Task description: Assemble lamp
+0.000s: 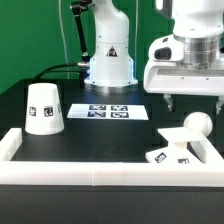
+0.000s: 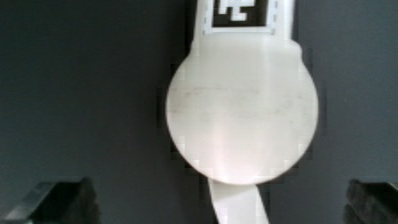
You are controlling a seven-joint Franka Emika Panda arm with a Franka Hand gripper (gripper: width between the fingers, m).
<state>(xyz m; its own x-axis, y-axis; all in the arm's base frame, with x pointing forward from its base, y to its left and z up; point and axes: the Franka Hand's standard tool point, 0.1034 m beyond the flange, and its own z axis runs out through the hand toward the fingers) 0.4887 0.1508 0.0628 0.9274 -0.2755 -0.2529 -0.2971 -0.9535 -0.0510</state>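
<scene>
- Lamp is not yet put together: its three white parts are separate on the black table (image 1: 100, 135), and none is joined to another.
- Nearest to the camera in the exterior view, the long white border frame (image 1: 100, 172) runs across the front.
- Just behind it, at the exterior view's right, lies the base, a raised plate on a short neck above a tagged foot. The bulb (image 1: 186, 128) lies close behind it; I cannot tell if they touch.
- Above the bulb hangs the gripper (image 1: 193, 102), spread wide and holding nothing. In the wrist view the bulb (image 2: 240, 110) fills the middle, and the dark fingers (image 2: 54, 200) stand apart on both sides of it.
- The step in hand, I judge, is picking up the bulb. The next move calls for a straight descent until the fingers are level with the body, then closing on it centred, because the round surface can slip.
- Farther back, at the exterior view's left, the shade (image 1: 45, 108) stands with the wide mouth down, well apart from the bulb.
- To its right lies the marker board (image 1: 105, 112).
</scene>
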